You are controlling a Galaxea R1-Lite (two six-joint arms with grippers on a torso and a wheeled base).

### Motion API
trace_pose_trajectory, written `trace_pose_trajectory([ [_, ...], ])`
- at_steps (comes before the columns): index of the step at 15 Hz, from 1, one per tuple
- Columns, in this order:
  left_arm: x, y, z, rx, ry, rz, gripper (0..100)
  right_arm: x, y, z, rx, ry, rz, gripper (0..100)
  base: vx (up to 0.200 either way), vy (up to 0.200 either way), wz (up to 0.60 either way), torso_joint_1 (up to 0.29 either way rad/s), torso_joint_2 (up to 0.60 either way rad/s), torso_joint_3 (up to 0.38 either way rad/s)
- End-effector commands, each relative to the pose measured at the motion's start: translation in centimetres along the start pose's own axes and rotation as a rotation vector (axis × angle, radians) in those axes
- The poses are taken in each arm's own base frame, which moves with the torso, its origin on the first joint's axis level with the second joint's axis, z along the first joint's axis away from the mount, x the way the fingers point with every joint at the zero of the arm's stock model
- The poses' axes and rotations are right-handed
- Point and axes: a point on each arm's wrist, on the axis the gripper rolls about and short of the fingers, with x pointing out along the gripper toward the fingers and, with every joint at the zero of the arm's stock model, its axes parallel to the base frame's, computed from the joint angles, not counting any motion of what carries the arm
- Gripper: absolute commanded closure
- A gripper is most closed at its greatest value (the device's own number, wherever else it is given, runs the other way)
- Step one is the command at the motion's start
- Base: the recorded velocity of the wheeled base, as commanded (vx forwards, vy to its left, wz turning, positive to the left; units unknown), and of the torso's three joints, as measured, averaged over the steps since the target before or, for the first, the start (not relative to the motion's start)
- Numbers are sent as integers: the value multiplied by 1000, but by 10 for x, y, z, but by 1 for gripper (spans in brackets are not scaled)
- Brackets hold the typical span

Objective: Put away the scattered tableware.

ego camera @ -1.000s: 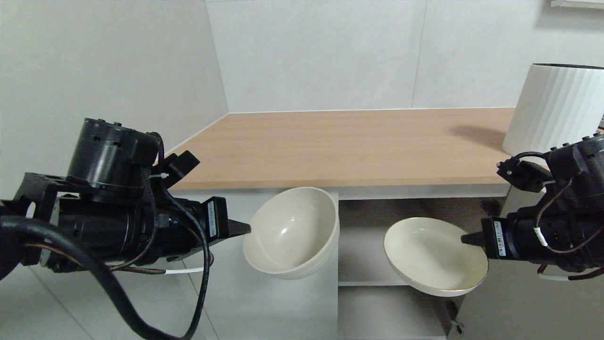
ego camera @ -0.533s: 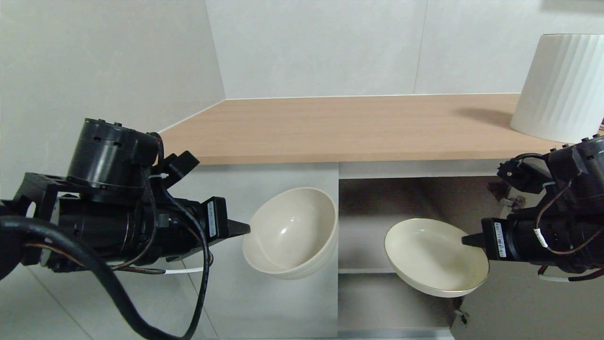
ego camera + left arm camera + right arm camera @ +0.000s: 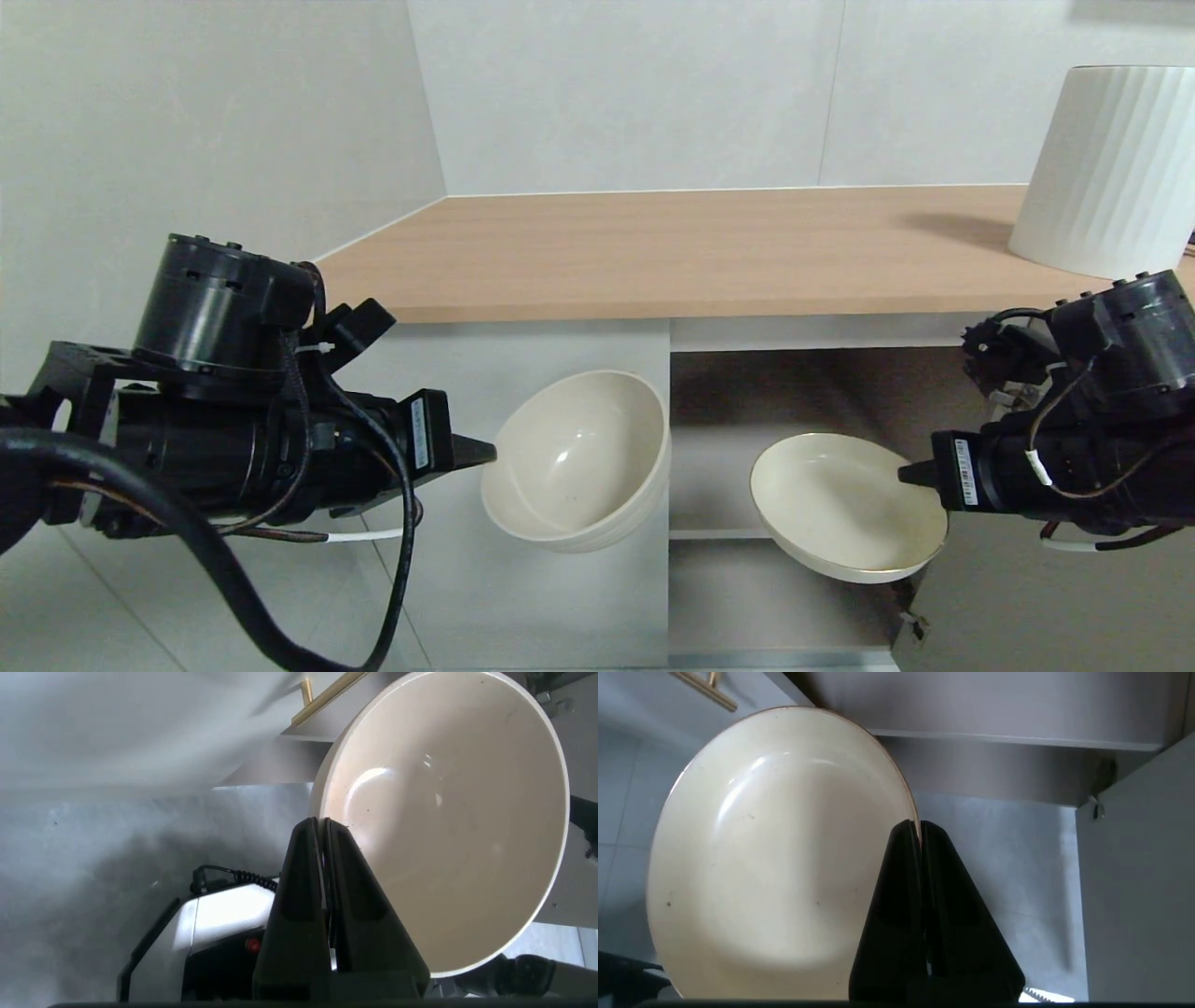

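My left gripper [image 3: 487,454] is shut on the rim of a deep cream bowl [image 3: 579,459], held in the air before the closed left cabinet door; in the left wrist view the bowl [image 3: 448,821] tilts away from the closed gripper [image 3: 324,831]. My right gripper [image 3: 907,473] is shut on the rim of a shallow cream plate [image 3: 845,506] with a thin gold edge, held at the mouth of the open right cabinet bay, just above its inner shelf [image 3: 709,535]. The right wrist view has the plate [image 3: 775,859] pinched at its rim by the gripper [image 3: 918,835].
A wooden countertop [image 3: 691,247] runs above the cabinet, with a ribbed white lampshade [image 3: 1111,168] at its right end. White walls close off the left and back. The opened cabinet door [image 3: 1036,597] stands at the right, below my right arm.
The head camera sank early on, so the whole scene rose. Since then my right arm has carried the plate slightly left, toward the open bay. The left arm and bowl stayed put.
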Motion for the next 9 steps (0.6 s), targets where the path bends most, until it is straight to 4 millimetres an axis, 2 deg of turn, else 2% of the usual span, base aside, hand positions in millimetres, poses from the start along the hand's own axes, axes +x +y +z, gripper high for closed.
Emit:
trace_pose_trajectory([
  [1, 1, 0, 0, -1, 3, 1, 100, 37, -1, -4, 0, 78, -30, 100, 0, 0, 0, 0, 0, 0],
  [3, 2, 1, 0, -1, 5, 4, 100, 66, -3, -9, 5, 125, -51, 100, 0, 0, 0, 0, 0, 0],
  [4, 2, 1, 0, -2, 7, 4, 100, 94, -6, -14, 16, 144, -67, 100, 0, 0, 0, 0, 0, 0],
  [5, 3, 1, 0, -2, 7, 6, 100, 106, -9, -16, 24, 151, -75, 100, 0, 0, 0, 0, 0, 0],
  [7, 2, 1, 0, -2, 6, 5, 100, 146, -24, -23, 75, 154, -108, 100, 0, 0, 0, 0, 0, 0],
  [8, 2, 1, 0, -2, 6, 5, 100, 160, -30, -27, 85, 154, -117, 100, 0, 0, 0, 0, 0, 0],
  [9, 3, 1, 0, -3, 6, 7, 100, 162, -30, -27, 86, 149, -117, 100, 0, 0, 0, 0, 0, 0],
])
